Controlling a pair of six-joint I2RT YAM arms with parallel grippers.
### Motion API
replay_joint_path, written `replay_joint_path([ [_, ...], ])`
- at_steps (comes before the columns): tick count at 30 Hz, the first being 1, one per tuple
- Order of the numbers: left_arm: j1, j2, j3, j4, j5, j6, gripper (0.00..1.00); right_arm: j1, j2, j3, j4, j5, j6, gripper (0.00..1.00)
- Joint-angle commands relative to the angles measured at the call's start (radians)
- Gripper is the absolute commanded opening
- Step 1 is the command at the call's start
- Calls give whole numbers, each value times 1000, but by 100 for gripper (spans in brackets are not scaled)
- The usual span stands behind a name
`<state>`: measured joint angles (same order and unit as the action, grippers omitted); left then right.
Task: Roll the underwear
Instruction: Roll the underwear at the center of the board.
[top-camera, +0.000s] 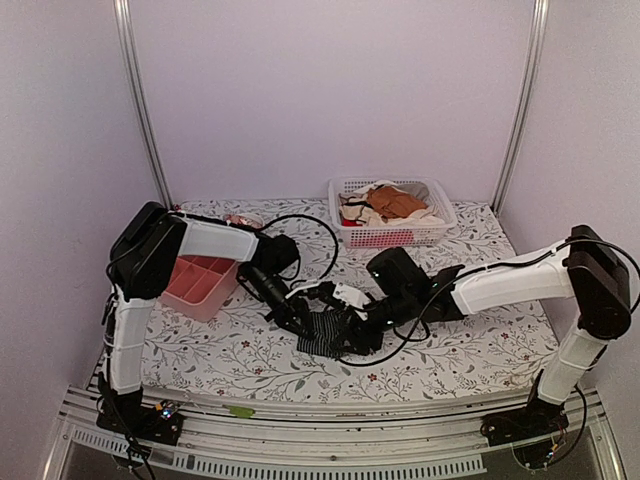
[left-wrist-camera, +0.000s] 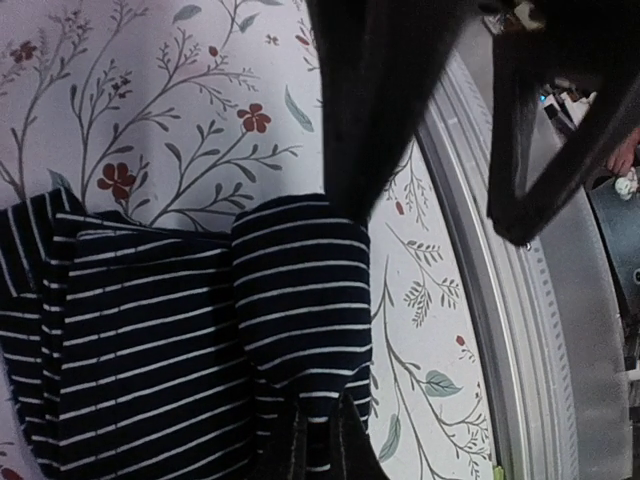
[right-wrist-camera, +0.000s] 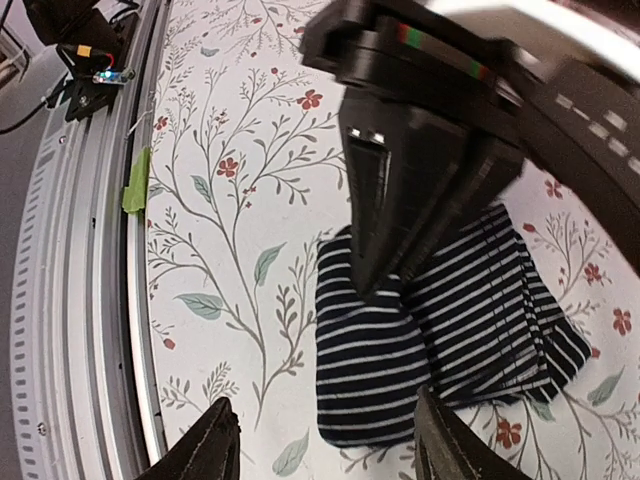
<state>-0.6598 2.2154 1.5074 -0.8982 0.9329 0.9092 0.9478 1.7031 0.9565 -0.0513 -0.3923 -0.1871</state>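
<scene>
The striped underwear (top-camera: 328, 333) lies folded near the middle of the near edge of my floral table (top-camera: 480, 345); my left jaws (top-camera: 297, 322) press its left end, one finger on the cloth, and are shut; my right jaws (right-wrist-camera: 320, 445) hang open over its right side; a pink tray (top-camera: 200, 283) sits near the left edge.

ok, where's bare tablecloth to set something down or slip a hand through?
Free: the right front, between the underwear and the right arm's base, and the strip right of the white basket. Crowded: the centre, where the left claw and right claw meet at the underwear, and the left by the pink tray.
</scene>
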Motion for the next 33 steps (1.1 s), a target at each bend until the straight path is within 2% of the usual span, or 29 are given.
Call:
replay_joint_path([
  [1,30,103,72,-121,17,3,0,43,87,80,7,86,-113,59],
  [8,36,141,116,-145,23,4,0,66,166,105,18,168,-186,57],
  [11,35,148,124,-148,27,1,0,71,193,102,21,178,-201,52],
  [15,38,153,132,-150,27,-1,0,92,226,103,24,201,-214,32],
  [18,42,148,131,-148,27,3,0,100,246,106,15,218,-216,23],
  [22,47,140,129,-148,30,9,0,101,249,109,1,222,-208,0],
  [23,49,139,127,-147,30,11,0,101,247,113,-7,223,-207,0],
  [25,51,127,121,-143,31,20,6,101,239,126,-28,214,-197,0],
  [29,75,46,76,-68,21,1,32,100,208,150,-79,100,-125,0],
  [31,105,-33,18,40,18,-56,50,95,200,158,-97,16,-78,0],
  [33,147,-134,-74,194,20,-136,57,84,202,166,-112,-75,-18,0],
])
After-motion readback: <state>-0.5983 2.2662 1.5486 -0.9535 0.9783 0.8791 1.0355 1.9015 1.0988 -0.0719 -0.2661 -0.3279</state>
